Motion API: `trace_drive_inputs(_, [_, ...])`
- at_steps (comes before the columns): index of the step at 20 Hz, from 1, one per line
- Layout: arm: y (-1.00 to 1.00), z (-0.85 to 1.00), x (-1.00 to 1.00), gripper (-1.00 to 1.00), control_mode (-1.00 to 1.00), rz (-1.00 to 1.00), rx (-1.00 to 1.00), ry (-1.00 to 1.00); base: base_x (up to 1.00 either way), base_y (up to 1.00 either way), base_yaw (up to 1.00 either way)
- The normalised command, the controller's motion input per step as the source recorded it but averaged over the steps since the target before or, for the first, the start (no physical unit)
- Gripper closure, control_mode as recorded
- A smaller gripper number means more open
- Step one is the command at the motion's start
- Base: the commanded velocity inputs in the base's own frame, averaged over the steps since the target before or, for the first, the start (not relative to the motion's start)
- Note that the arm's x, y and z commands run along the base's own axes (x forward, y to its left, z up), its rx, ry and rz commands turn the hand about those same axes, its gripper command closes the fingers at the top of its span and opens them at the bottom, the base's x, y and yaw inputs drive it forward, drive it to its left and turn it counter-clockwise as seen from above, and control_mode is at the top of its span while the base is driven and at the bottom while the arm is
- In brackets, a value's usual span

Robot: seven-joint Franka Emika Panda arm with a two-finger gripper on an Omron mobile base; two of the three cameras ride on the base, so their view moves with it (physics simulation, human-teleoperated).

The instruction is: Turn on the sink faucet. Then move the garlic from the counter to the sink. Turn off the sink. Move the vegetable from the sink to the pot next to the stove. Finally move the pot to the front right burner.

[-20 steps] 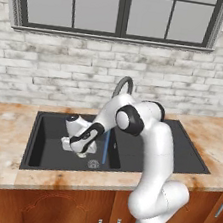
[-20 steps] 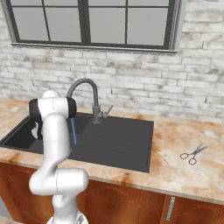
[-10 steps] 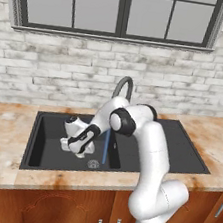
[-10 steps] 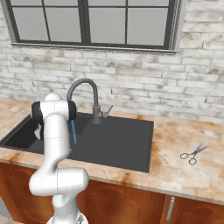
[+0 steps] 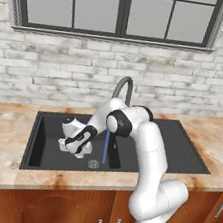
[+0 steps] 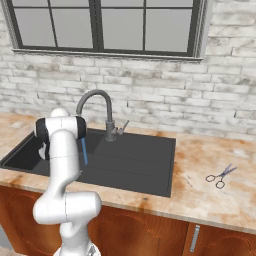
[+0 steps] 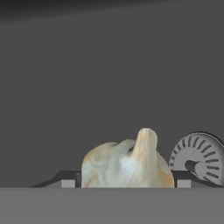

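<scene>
In the hand view the off-white garlic (image 7: 127, 166) with its pointed tip sits between my gripper's (image 7: 126, 183) two dark fingertips (image 7: 69, 183), which press its sides. The round metal drain (image 7: 199, 162) lies just beside it on the black basin floor. From the left base view the arm reaches down into the sink (image 5: 51, 124), with the gripper (image 5: 75, 149) low over the floor left of the drain (image 5: 93, 164). The dark gooseneck faucet (image 5: 123, 87) pours a blue stream of water (image 5: 106, 148) right of the hand. The faucet's thin side lever (image 6: 122, 126) shows in the right base view.
The mottled beige counter (image 5: 3, 138) surrounds the sink. A flat black drainboard (image 6: 140, 157) extends to the right of the basin. Scissors (image 6: 220, 176) lie on the counter further right. A brick wall and window stand behind.
The hand has sunk slightly lower in the basin, still gripping the garlic. The water keeps running.
</scene>
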Motion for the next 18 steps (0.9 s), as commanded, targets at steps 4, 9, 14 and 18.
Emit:
trace_drive_inputs(4, [0.0,0.11,-0.02,-1.0,-1.0,0.0,0.0,0.0,0.0,0.0,0.0])
trace_drive_inputs(9, [-0.02,0.33,-0.08,-1.0,-1.0,0.0,0.0,0.0,0.0,0.0,0.0])
trace_drive_inputs(14, [0.0,0.48,-0.21,-1.0,-1.0,0.0,0.0,0.0,0.0,0.0,0.0])
trace_drive_inputs(18, [0.0,0.66,-0.4,-1.0,-1.0,0.0,0.0,0.0,0.0,0.0,0.0])
